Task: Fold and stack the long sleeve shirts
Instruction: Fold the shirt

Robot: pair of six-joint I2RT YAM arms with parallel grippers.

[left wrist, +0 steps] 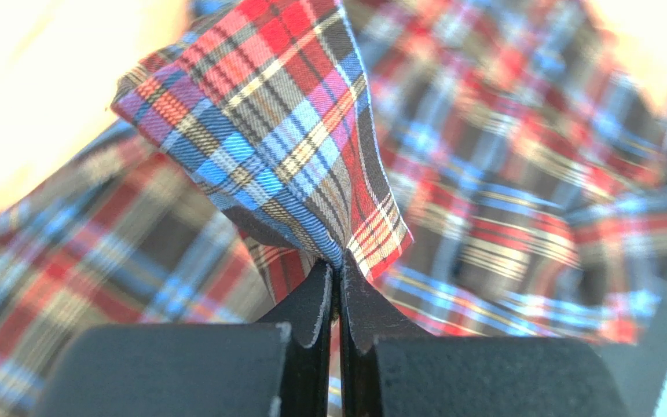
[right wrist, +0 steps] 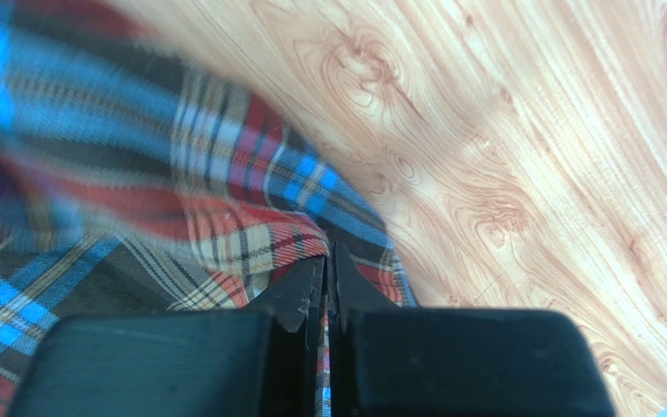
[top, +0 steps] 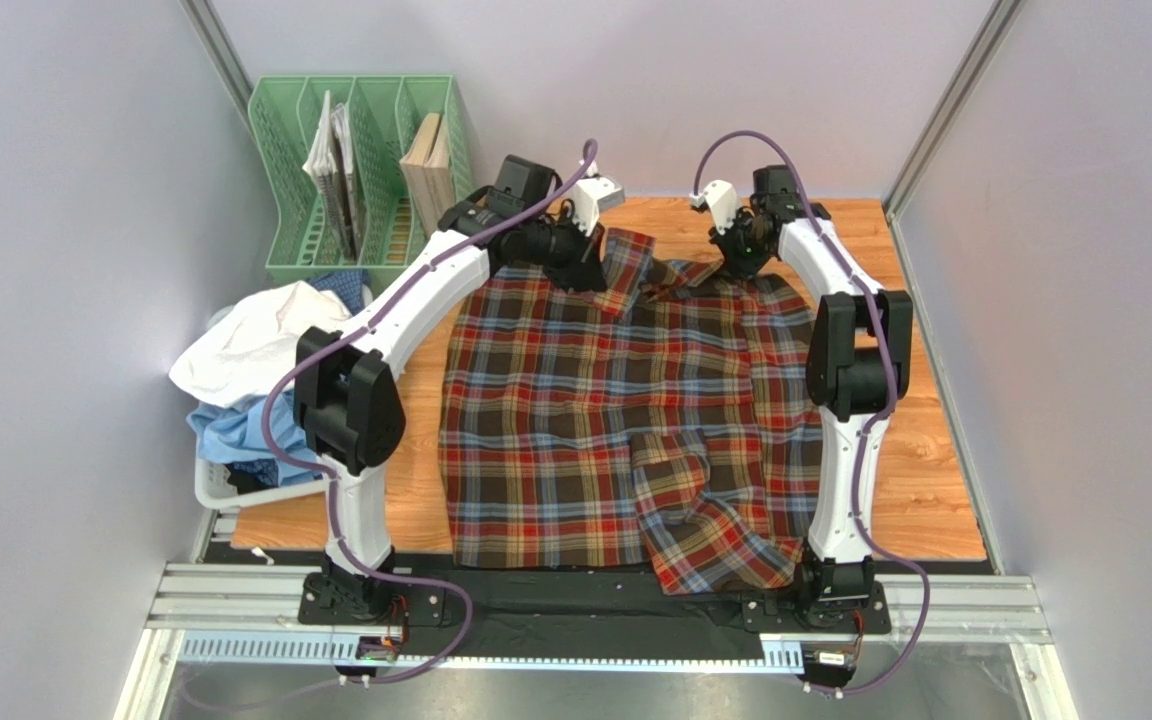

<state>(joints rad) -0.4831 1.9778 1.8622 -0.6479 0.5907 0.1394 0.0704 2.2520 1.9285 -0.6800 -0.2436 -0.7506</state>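
Wooden table (top: 931,488) | tartan shirt (top: 597,420) spread to near edge | left pincer (left wrist: 338,274), right pincer (right wrist: 326,265) clamp its far edge

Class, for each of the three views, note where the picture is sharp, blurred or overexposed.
Top external: evenly lit, sharp across the tartan shirt, only soft shadows. Left wrist: the fold pinched in the left hand is crisp, cloth behind it blurs, upper-left corner is washed out. Right wrist: the table grain is sharp; plaid at the far left smears.
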